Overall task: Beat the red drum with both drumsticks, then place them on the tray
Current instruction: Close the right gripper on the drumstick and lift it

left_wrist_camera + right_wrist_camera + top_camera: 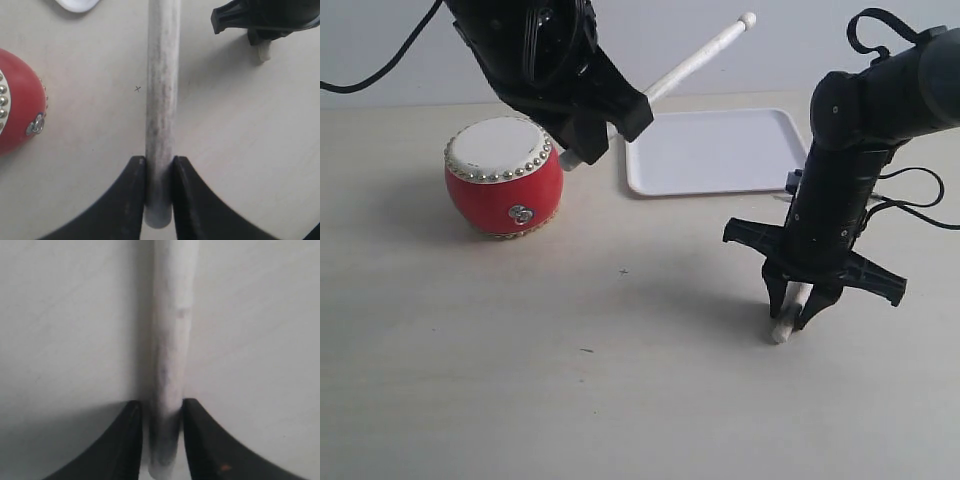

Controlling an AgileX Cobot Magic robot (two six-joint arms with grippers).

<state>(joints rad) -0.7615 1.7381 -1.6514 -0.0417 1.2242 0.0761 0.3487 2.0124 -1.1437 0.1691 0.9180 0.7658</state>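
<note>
The red drum (505,180) with its cream skin stands at the back left of the table. Above its right edge, my left gripper (582,150) is shut on the butt end of one drumstick (705,50). That stick slants up and to the right over the white tray (715,150), knob end high. In the left wrist view both fingers press this stick (162,90). At the front right, my right gripper (792,315) points down at the table, open astride the other drumstick (784,330), which lies flat. Narrow gaps show on both sides of it (172,330).
The tray holds nothing and sits behind the right arm. Black cables trail at the back left and right. The drum's side (20,110) and a corner of the tray (75,4) show in the left wrist view.
</note>
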